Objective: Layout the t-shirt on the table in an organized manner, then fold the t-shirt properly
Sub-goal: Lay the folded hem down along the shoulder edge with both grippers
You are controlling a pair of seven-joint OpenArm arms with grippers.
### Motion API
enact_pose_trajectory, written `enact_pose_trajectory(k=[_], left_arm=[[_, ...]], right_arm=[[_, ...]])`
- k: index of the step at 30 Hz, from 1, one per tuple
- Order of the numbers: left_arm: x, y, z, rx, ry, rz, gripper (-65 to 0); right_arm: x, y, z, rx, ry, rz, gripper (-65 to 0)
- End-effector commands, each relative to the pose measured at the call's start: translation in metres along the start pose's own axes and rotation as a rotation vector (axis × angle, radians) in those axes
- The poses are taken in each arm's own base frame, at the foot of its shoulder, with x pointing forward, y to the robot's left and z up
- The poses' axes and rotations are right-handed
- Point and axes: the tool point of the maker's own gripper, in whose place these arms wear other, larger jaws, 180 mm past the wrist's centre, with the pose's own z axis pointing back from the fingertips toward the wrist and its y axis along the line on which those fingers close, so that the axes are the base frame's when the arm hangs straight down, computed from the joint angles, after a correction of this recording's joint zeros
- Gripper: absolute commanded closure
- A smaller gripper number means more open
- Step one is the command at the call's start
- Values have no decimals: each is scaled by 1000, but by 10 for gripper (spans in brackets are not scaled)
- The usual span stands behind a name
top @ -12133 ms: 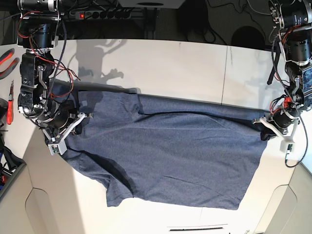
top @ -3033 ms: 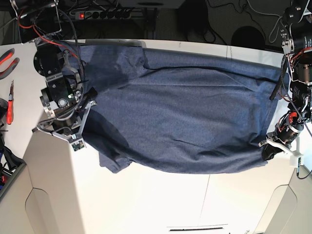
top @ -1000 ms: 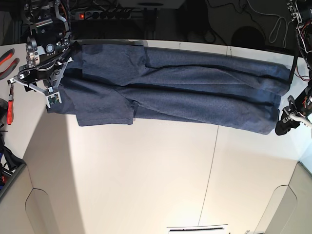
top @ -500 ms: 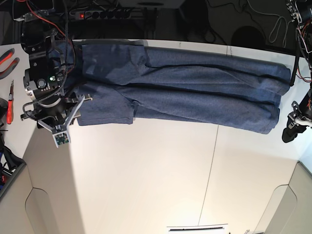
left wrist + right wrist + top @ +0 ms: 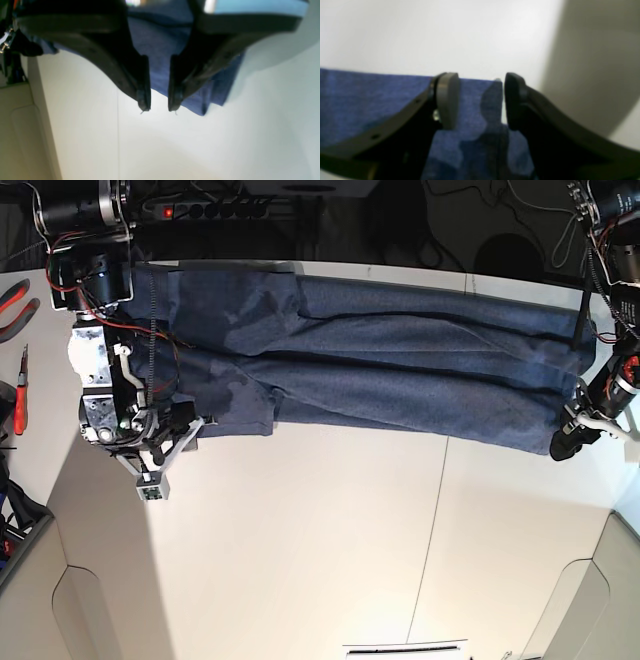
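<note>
Across the far edge of the white counter [image 5: 330,550], the t-shirt [image 5: 400,370] lay as a long, narrow band of dark heathered blue, running nearly the full width of the base view. Several lengthwise folds and creases ran along it. One corner of the fabric hung a little lower than the rest near the right arm's side. A thin dark seam line [image 5: 432,510] crossed the bare counter surface in front of the shirt.

Right tool [image 5: 481,100]: jaws stood apart, nothing between them. In the right wrist view the shirt edge [image 5: 370,100] lay beneath and behind the gap, with the fingers' shadow falling on the cloth. In the base view this tool [image 5: 172,442] sat at the near edge of the band, just beside the hanging corner; contact with the fabric could not be determined.

Left tool [image 5: 158,105]: black fingers [image 5: 143,85] stood with a narrow gap, tips over bare counter, no fabric pinched between them. The shirt's end [image 5: 160,37] showed behind the fingers in the left wrist view. In the base view this tool [image 5: 567,442] sat at the opposite end of the band, close to its corner.

Red-handled hand tools [image 5: 15,300] lay off to the side, well apart from the shirt.
</note>
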Motion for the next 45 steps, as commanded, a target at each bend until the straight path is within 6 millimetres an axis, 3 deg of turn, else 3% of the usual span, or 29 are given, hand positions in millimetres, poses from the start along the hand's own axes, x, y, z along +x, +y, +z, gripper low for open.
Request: enact_pose_trajectory(k=[1, 10, 12, 15, 20, 24, 27, 28, 36, 45], left_arm=[[23, -5, 1, -22, -57, -23, -160], [20, -7, 0, -24, -54, -20, -160], [20, -7, 0, -24, -54, -19, -160], [20, -7, 0, -24, -54, -20, -160], [19, -6, 0, -18, -45, -29, -160], [19, -6, 0, -18, -45, -29, -160], [19, -6, 0, -18, -45, -29, -160], [19, -6, -1, -18, -45, -28, -160], [19, -6, -1, -18, -47, -28, -160], [20, -6, 0, -18, -50, -28, -160]], right_arm=[[17, -7, 4, 2, -41, -18, -295], [24, -15, 11, 114, -96, -154, -294], [26, -13, 12, 140, -106, -154, -242], [26, -8, 12, 157, -107, -147, -15], [22, -6, 11, 157, -99, -150, 0], [19, -15, 10, 103, -86, -104, 0], [21, -22, 9, 63, -105, -72, -272], [22, -23, 9, 57, -112, -68, -319], [23, -22, 8, 51, -125, -85, -325], [-2, -16, -6, 65, -53, -111, -302]])
